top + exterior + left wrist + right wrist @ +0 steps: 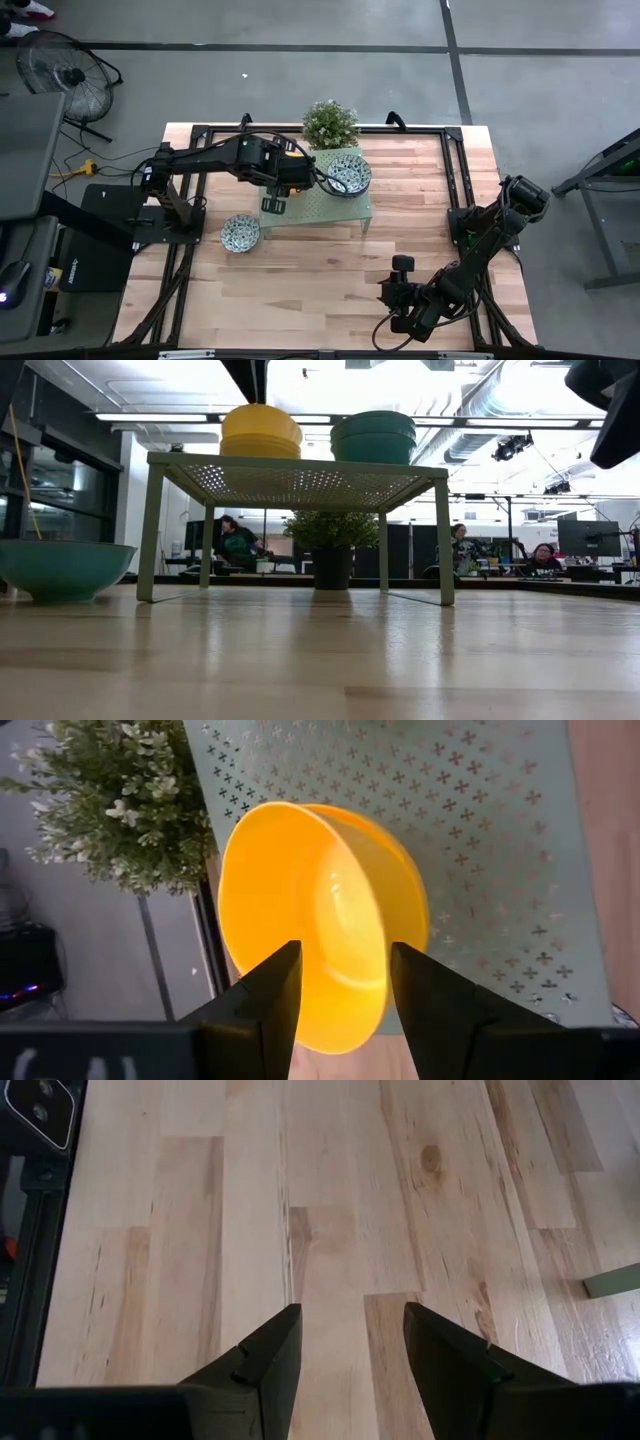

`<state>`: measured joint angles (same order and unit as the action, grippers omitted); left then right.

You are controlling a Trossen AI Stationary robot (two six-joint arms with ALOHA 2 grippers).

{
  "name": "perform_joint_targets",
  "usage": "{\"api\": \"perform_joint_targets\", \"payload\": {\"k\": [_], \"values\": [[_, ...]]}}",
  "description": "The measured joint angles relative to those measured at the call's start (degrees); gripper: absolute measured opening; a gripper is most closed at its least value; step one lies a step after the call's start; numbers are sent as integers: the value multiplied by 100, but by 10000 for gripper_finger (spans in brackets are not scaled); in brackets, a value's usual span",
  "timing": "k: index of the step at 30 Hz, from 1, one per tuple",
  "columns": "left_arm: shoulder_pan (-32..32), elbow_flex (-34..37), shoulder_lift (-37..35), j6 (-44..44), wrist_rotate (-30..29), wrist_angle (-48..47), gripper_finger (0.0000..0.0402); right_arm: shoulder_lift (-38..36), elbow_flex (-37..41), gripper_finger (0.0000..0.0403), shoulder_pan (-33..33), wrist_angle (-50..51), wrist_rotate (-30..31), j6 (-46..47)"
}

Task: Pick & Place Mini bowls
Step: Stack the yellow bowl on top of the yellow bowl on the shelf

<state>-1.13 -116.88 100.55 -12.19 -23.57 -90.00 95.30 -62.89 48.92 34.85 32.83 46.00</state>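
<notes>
Plain glossy yellow mini bowl (322, 930) between the open left gripper (343, 985) fingers

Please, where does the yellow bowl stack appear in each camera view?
High view: barely visible; the left arm covers most of that part of the green perforated shelf.
Low view: yellow bowl stack sits on the shelf's top, left of the teal-looking stack.
Left wrist view: centre, in front of the open left gripper.
Right wrist view: not in it.
Shared landmark: the potted plant.

A wooden table (330, 270) carries a pale green perforated stand (340, 208), one patterned bowl (240, 233) beside it, and a potted plant (331, 124) behind.
</notes>
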Motion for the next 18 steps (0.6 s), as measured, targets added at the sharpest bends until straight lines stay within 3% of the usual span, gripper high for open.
{"api": "perform_joint_targets", "payload": {"k": [8,15,18], "values": [[-2,0,-176,351,-338,10,150,0,0,165,1,2,-12,-101],[-5,-4,-319,365,-23,62,150,0,0,165,1,0,-5,-62],[-9,-9,-352,665,-444,0,150,0,0,165,-2,0,-1,-57]]}}
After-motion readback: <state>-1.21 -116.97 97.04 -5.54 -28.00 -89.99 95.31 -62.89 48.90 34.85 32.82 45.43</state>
